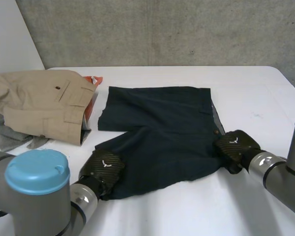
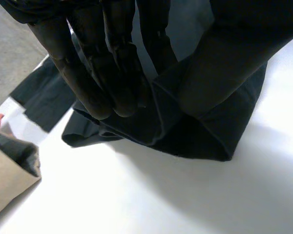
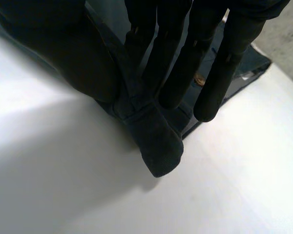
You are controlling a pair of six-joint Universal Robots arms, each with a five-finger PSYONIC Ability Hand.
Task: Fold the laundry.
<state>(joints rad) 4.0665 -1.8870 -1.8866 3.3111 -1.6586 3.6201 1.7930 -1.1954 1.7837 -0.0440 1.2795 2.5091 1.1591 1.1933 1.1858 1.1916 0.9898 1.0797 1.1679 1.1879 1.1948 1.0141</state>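
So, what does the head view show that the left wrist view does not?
Head view adds: the right hand at the waistband's near corner of the dark navy cloth shorts. Left wrist view adds: the left hand pinching a fold of the leg hem between fingers and thumb. Both: that hand, the shorts, the folded beige trousers, the white table.

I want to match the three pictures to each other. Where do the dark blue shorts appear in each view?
Head view: the dark blue shorts lie mid-table, between the left hand and the right hand.
Left wrist view: an edge of the shorts, pinched by the left hand.
Right wrist view: their waistband corner, pinched by the right hand.
Shared landmark: the white table.
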